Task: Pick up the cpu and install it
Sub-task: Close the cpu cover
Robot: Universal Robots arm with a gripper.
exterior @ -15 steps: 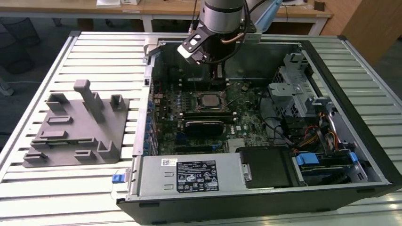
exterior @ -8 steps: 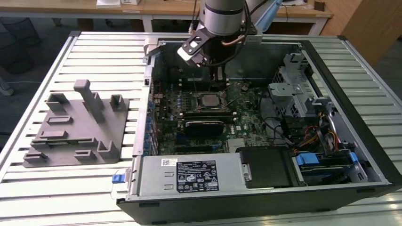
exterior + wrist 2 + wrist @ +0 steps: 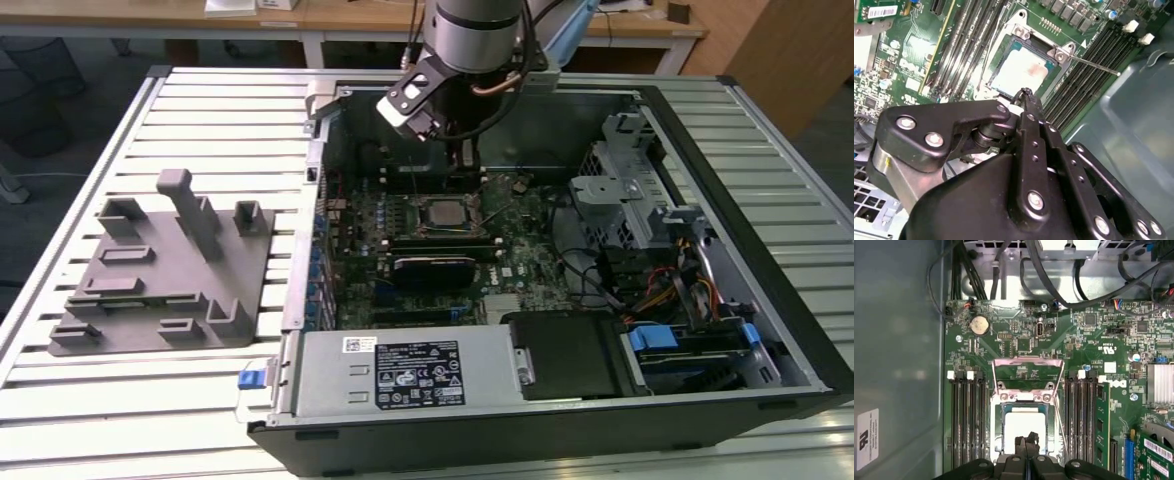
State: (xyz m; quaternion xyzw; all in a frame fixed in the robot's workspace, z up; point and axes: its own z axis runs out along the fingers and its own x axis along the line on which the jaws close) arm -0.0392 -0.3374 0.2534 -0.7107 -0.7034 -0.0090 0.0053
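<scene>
At the near edge of the slatted tabletop (image 3: pixel 134 400) lies an open computer case (image 3: pixel 787 330), on its side with its inside facing up. Nearest the onlooker, a metal cover with a printed label (image 3: pixel 400 375) spans the front of the case. A blue latch (image 3: pixel 254 378) sits at its corner toward the exterior view's left. On that same side a grey fixture block (image 3: pixel 160 280) with upright posts stands on the tabletop, apart from the case.

Further in, the green motherboard (image 3: pixel 354 240) covers the case floor. The cpu (image 3: pixel 1025 422) lies flat in the socket (image 3: pixel 999 425), silver top upward, square to the socket walls. The metal load frame (image 3: pixel 1027 362) is swung up off it, and the thin lever rod (image 3: pixel 1094 64) angles out beside it. Black memory slots (image 3: pixel 968 420) flank the socket on both sides, and one module (image 3: pixel 1101 425) is fitted in an outer slot. A coin cell (image 3: pixel 979 325) sits on the board beyond the frame, with black cables (image 3: pixel 1054 285) past it.

The gripper (image 3: pixel 1026 442) hangs directly over one edge of the cpu. Its fingers (image 3: pixel 1020 446) are pressed together tip to tip in both wrist views. Whether the tips touch the chip's top cannot be told.

The arm (image 3: pixel 474 30) comes down into the case from the far side. Wooden desks (image 3: pixel 347 15) stand behind it.
</scene>
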